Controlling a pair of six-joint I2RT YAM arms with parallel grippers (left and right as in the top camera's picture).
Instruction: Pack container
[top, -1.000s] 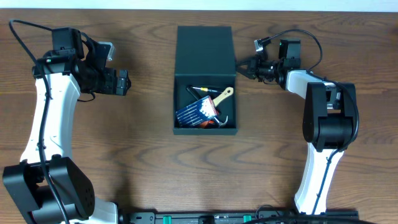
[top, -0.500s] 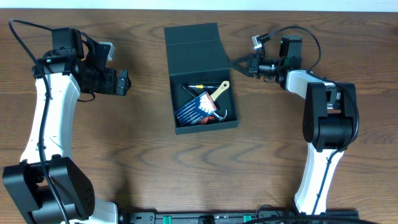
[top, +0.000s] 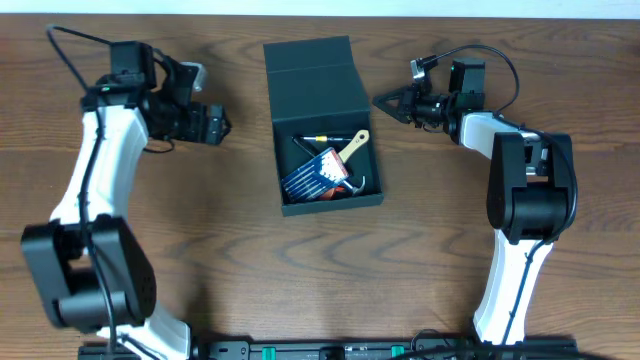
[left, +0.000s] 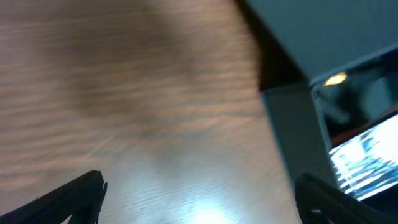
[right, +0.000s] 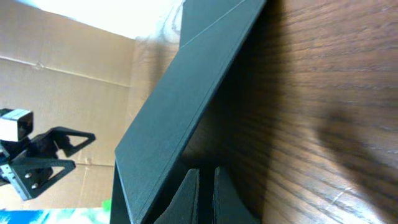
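Wooden table (top: 230, 250), dark matte square container (top: 315, 85), lid flap open, tools inside

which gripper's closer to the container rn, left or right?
Right. The right gripper, jaws shut, sits just off the right edge of the open lid of the container. The left gripper, jaws open, hangs farther out, off its left side.

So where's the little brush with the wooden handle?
From overhead, the brush lies inside the open container, its bristle end in a blue-and-white sleeve, on the side nearer the right gripper.
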